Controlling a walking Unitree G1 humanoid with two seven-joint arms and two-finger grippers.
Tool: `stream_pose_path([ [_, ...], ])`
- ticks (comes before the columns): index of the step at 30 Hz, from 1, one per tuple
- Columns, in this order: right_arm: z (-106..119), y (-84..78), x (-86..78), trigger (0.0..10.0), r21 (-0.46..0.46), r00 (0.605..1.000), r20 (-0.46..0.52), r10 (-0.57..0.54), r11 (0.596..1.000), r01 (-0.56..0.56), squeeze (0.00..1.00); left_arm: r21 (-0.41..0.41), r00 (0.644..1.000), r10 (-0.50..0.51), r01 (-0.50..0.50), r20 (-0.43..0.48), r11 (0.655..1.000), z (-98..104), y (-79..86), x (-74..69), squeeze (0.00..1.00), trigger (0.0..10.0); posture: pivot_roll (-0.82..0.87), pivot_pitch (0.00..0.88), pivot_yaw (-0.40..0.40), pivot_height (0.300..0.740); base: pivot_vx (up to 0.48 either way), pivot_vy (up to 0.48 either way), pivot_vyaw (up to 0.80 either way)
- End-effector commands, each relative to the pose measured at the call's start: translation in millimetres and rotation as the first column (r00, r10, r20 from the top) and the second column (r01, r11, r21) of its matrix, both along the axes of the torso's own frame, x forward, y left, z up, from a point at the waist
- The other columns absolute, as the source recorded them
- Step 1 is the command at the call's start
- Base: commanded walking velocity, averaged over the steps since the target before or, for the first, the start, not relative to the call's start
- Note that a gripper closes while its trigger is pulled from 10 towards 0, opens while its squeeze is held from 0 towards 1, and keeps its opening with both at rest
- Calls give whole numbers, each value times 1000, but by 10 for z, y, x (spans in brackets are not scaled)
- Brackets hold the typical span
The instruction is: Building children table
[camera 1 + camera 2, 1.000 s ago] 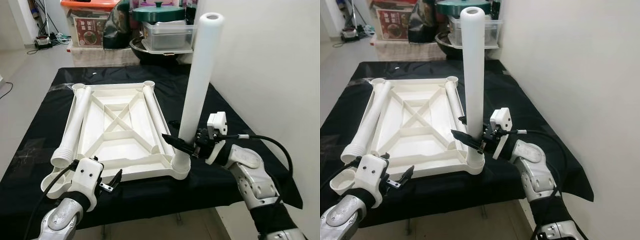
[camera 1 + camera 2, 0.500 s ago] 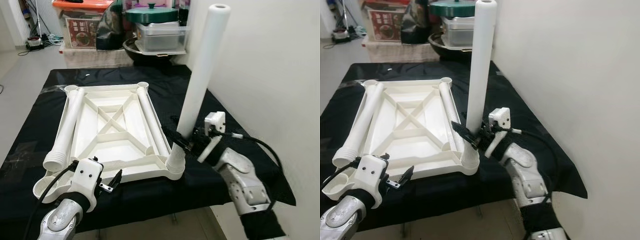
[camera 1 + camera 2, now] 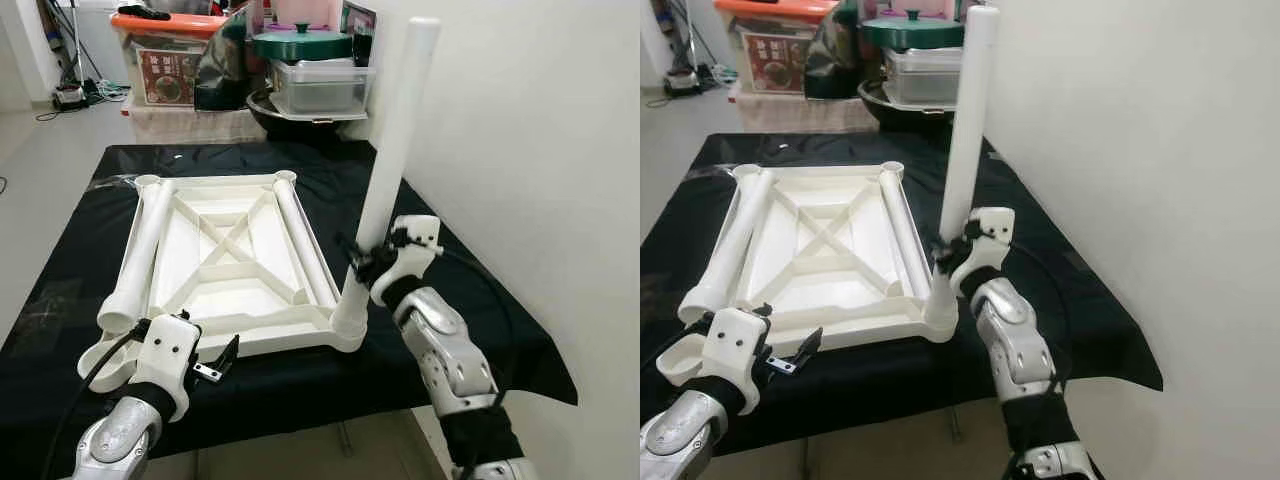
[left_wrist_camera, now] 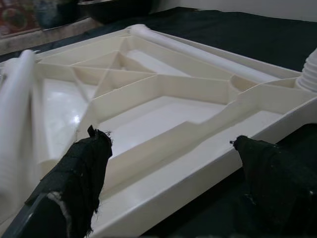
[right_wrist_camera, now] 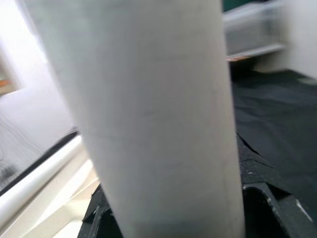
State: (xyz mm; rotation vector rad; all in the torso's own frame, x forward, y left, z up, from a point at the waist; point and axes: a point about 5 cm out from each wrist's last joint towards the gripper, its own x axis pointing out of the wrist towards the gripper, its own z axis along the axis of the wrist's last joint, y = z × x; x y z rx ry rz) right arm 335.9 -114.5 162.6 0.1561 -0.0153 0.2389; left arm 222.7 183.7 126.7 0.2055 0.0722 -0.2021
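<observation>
Left claw point(image 3: 218, 362) hovers at near edge of upturned white tabletop point(image 3: 235, 262), fingers apart, touching nothing. Tabletop lies underside up on black-covered worktop point(image 3: 60, 270). One loose leg point(image 3: 140, 255) rests along its left side, another loose leg point(image 3: 297, 240) along its right side. Upright leg point(image 3: 388, 170) stands tilted slightly in near right corner socket point(image 3: 348, 325); right claw point(image 3: 362, 262) clamped on its lower part
</observation>
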Motion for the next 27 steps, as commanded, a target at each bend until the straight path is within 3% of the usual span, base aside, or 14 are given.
stream_pose_path([
  [1, -492, -167, -73, 10000, 21, 955, -268, -128, 990, 139, 0, 4, 1000, 7, -7, -5, 1000, 7, 7, -2, 0, 10000, 137, 0, -90, 740, 0, 0, 0],
  [15, -432, -226, -63, 10000, -44, 925, -256, -281, 959, 280, 0, 18, 1000, 15, -15, -5, 1000, 17, 22, 15, 0, 10000, 138, 0, -90, 740, 0, 0, 0],
  [23, -374, -181, -59, 10000, -13, 939, -230, -258, 965, 262, 0, 18, 1000, 15, -14, -7, 1000, 9, 21, 18, 0, 10000, 138, 0, -90, 740, 0, 0, 0],
  [24, -321, -165, -55, 10000, 12, 950, -202, -238, 969, 245, 1000, 18, 1000, 12, -12, -8, 1000, 7, 20, 21, 0, 10000, 131, 0, -84, 740, 0, 0, 0],
  [27, -149, -145, -32, 10000, 62, 971, -127, -205, 975, 214, 1000, 19, 1000, 6, -5, -8, 1000, 5, 14, 28, 0, 10000, 126, 0, -82, 740, 0, 0, 0],
])
